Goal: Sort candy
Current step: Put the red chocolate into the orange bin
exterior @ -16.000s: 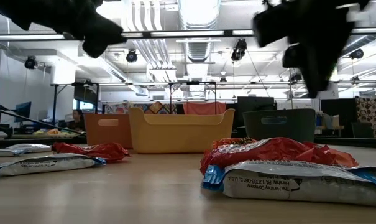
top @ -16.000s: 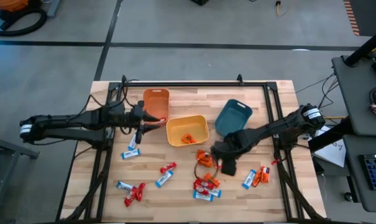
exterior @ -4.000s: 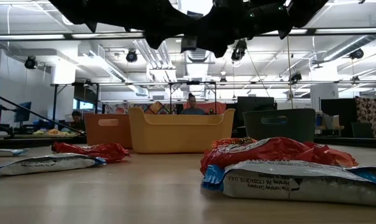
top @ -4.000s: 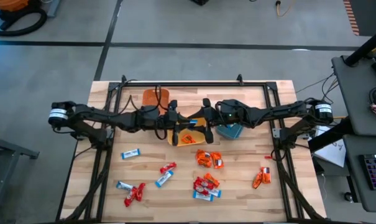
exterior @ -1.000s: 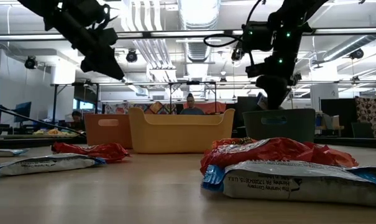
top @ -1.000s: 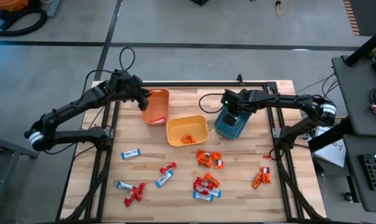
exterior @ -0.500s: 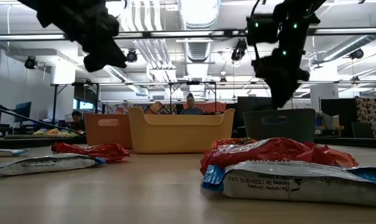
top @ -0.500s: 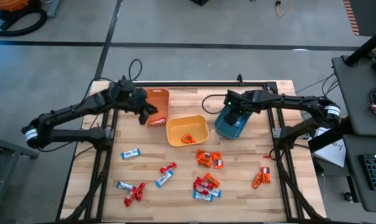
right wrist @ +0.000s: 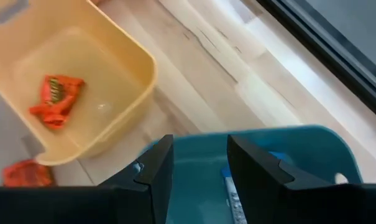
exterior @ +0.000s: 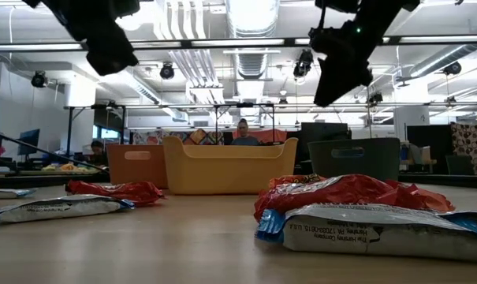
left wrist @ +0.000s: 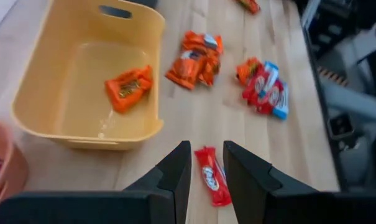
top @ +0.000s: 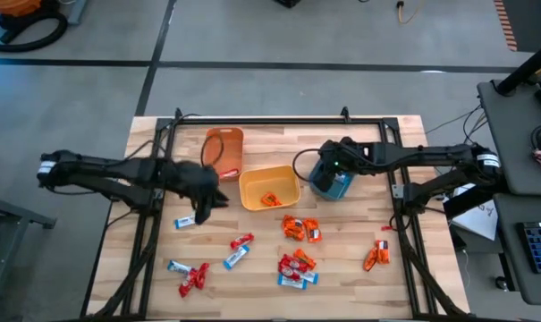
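Candy [top: 296,228] lies scattered across the front of the table, one orange packet [left wrist: 128,88] in the yellow bin [top: 269,188]. Right gripper [right wrist: 198,163] hovers over the teal bin [right wrist: 281,168], fingers apart, empty. Left gripper [left wrist: 206,167] hangs over a red-wrapped sweet [left wrist: 212,177], fingers parted, holding nothing.

Small wrapped candies: red-wrapped sweets [top: 241,241], orange packets [top: 294,227] and blue-and-white bars [top: 187,221] lie flat, scattered over the wooden tabletop. One orange packet [left wrist: 128,88] lies inside the yellow plastic bin [left wrist: 38,74].
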`<state>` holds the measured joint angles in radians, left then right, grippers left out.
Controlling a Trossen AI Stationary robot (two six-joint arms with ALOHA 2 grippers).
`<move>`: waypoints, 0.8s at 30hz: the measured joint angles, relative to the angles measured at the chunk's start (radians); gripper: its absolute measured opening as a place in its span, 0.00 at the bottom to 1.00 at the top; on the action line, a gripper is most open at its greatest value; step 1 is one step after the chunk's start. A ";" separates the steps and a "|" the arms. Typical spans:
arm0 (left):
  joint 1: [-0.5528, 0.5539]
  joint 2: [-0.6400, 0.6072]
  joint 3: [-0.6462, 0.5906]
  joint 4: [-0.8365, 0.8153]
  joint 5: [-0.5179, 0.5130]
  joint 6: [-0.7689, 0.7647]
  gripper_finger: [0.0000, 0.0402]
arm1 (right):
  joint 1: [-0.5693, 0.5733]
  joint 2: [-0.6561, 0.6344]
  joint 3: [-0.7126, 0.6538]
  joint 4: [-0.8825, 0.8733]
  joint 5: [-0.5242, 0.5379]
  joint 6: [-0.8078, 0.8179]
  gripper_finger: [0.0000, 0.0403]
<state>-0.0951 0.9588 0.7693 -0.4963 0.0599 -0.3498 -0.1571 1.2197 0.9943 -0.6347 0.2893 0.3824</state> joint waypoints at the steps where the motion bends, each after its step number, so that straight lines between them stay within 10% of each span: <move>1: -0.042 0.009 -0.003 0.009 -0.035 0.008 0.20 | 0.005 -0.002 0.000 0.005 0.000 0.000 0.36; 12: -0.319 0.159 -0.096 0.207 -0.329 -0.004 0.20 | 0.011 -0.002 0.000 0.094 0.000 -0.096 0.36; 24: -0.323 0.327 -0.195 0.439 -0.342 -0.106 0.29 | 0.011 -0.002 0.000 0.101 -0.001 -0.113 0.36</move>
<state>-0.4183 1.2854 0.5738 -0.0570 -0.2825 -0.4558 -0.1459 1.2175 0.9943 -0.5342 0.2887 0.2695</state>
